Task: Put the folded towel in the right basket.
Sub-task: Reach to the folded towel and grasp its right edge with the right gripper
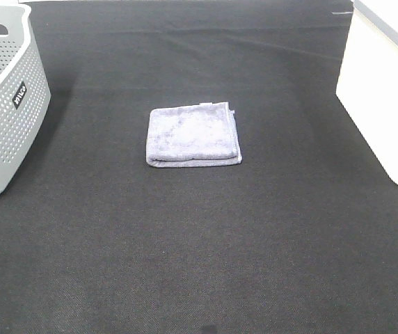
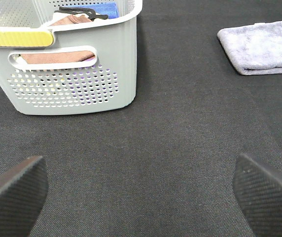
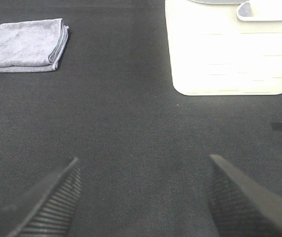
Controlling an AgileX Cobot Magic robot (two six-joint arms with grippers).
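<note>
**Towel (image 1: 193, 135) lay in the middle**

The black table (image 1: 199, 278) filled the scene. The white basket (image 1: 383, 104) stood at the far right and the grey basket (image 1: 8, 132) at the far left. The folded towel lay flat between them, well apart from both. The left gripper (image 2: 140, 190) and the right gripper (image 3: 141, 197) were spread wide over the table and held nothing.

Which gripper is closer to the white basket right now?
Right. The right gripper faces the white basket, which stands just ahead of its open fingers. The left gripper is over by the grey basket on the opposite side; its view shows no white basket.
</note>
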